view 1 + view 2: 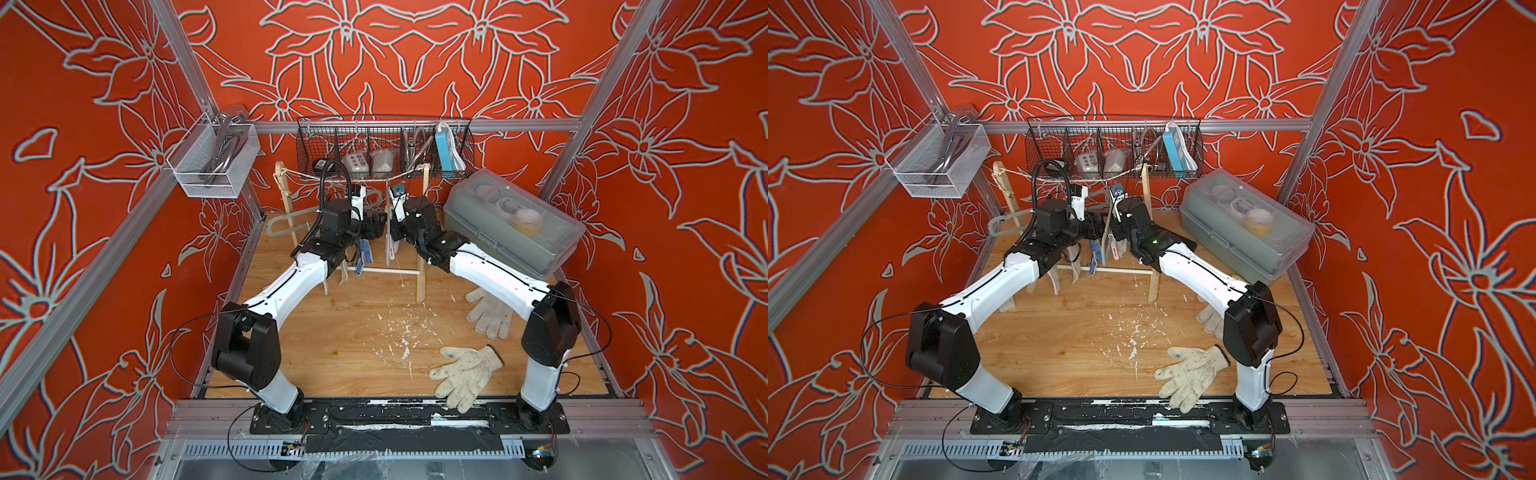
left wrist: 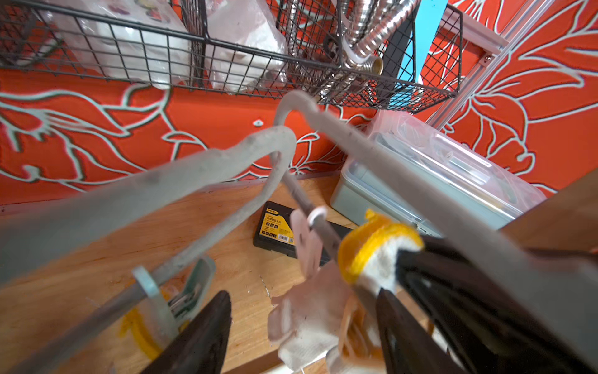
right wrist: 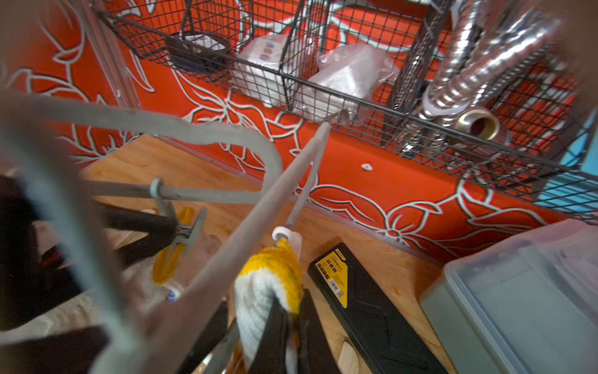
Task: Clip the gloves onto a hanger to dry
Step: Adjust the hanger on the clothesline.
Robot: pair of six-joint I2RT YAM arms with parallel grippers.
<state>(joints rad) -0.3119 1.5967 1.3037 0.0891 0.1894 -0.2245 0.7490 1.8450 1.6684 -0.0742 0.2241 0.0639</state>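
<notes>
Lower centre, your right hand (image 3: pixel 291 311) clamps the yellow-cuffed knit glove (image 3: pixel 262 285), left hand (image 2: pixel 304 304) apart; seat it deep in the pale plastic clip (image 3: pixel 288 238).

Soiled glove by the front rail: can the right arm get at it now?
Probably not yet: the right end effector is shut on a yellow-cuffed glove at the hanger. Otherwise the way looks free; the soiled glove lies uncovered near its base.
</notes>
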